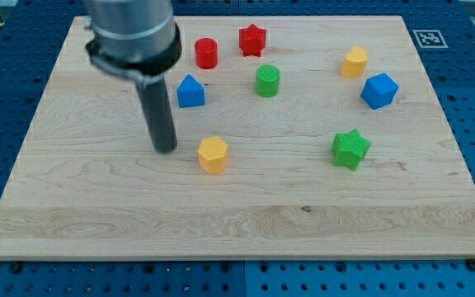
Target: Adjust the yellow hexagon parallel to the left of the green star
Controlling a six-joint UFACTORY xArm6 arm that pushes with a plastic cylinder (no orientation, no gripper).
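In the camera view, a pale wooden counter lies on a blue perforated base, and my tip rests on the wood just to the view's left of the yellow hexagon, close beside it, though contact cannot be made out. The arm carries no fingers at all, only the straight dark rod, so nothing is held. The yellow hexagon sits a little left of the counter's middle, well apart from the green star, which stands toward the view's right at nearly the same height in the view, the hexagon a touch lower. Above the hexagon, toward the view's top, a blue block with a peaked top stands just right of the rod's shaft. Further up are a red cylinder and, beside it on the right, a red star. A green cylinder stands below the red star. At the view's upper right a second yellow block sits near a blue cube-like block. A printed marker shows beyond the counter's top right corner.
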